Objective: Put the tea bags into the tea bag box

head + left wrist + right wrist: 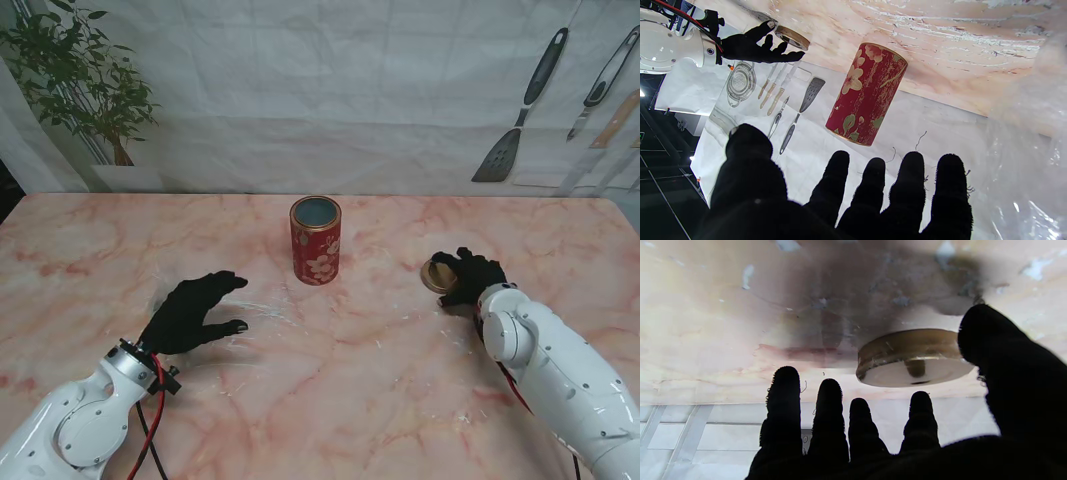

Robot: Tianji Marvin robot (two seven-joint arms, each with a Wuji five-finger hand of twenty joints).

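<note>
Pink marble table point(330, 400) fills most of the stand view. The red flowered tin point(316, 241) stands upright mid-table with its top open, well apart from both hands. Left hand point(192, 312) is spread, fingers apart, held above the table beside a clear crinkly plastic bag point(262, 312), not gripping it as far as I can see. Right hand point(471, 276) sits over the gold lid point(437, 276), thumb beside the rim; can't tell if it's actually holding it. No tea bags I can make out.
</note>
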